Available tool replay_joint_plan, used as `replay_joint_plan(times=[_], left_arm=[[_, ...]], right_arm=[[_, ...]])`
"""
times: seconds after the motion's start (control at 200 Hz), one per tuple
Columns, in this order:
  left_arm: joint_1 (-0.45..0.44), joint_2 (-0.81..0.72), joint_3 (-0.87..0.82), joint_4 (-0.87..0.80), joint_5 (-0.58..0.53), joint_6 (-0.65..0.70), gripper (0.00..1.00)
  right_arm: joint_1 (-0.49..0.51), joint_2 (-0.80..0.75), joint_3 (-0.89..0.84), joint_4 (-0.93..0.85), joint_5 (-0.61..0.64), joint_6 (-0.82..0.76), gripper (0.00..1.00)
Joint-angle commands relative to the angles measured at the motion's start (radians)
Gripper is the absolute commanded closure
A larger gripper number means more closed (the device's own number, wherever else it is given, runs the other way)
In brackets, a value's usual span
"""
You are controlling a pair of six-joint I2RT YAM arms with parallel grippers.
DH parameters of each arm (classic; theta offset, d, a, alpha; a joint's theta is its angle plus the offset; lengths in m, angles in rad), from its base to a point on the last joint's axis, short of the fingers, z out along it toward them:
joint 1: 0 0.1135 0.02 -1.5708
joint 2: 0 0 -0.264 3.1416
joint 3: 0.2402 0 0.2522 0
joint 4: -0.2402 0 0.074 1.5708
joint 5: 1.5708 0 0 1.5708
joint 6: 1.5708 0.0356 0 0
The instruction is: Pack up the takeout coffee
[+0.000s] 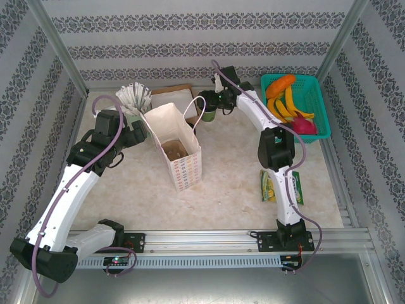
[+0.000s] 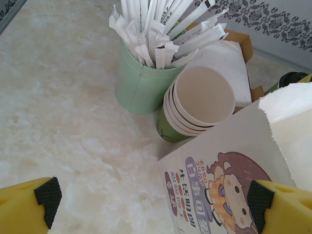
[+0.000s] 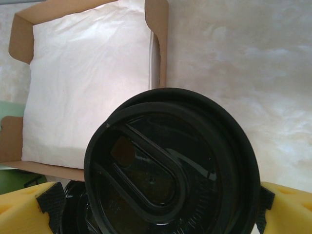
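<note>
Takeout coffee (image 1: pixel 208 116), a dark olive-green paper cup with round black plastic lid (image 3: pixel 168 163), stands just behind the white paper bag (image 1: pixel 187 168), straddled by the released right gripper (image 3: pixel 156 209). Left gripper (image 2: pixel 151 200) gapes beside the bag; its cartoon-girl print's coloured lettering is unreadable.

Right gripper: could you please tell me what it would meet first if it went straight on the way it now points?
The takeout coffee, at its black lid, which sits straight ahead between the open fingers of the right gripper. How near it already is, I cannot tell.
</note>
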Motion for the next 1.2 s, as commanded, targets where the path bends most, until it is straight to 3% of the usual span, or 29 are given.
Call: replay_joint_plan(times=[0.0, 0.19, 0.615, 0.754, 1.194], left_arm=[[0.013, 0.004, -0.001, -0.026, -0.012, -0.011, 0.0], [0.013, 0.011, -0.002, -0.03, -0.004, -0.01, 0.0], [0.013, 0.011, -0.007, -0.036, 0.004, 0.002, 0.0], [0.012, 0.001, -0.015, -0.012, 0.032, 0.008, 0.0], [0.014, -0.068, -0.059, 0.071, 0.077, 0.001, 0.0]], right_arm=[[0.008, 0.025, 0.036, -0.037, 0.048, -0.016, 0.02], [0.008, 0.048, 0.056, -0.05, 0.04, -0.008, 0.03], [0.007, 0.036, 0.06, -0.055, 0.036, -0.007, 0.22], [0.007, -0.008, 0.037, -0.08, 0.066, -0.019, 0.24], [0.013, -0.336, -0.462, -0.011, 0.095, -0.007, 0.23]])
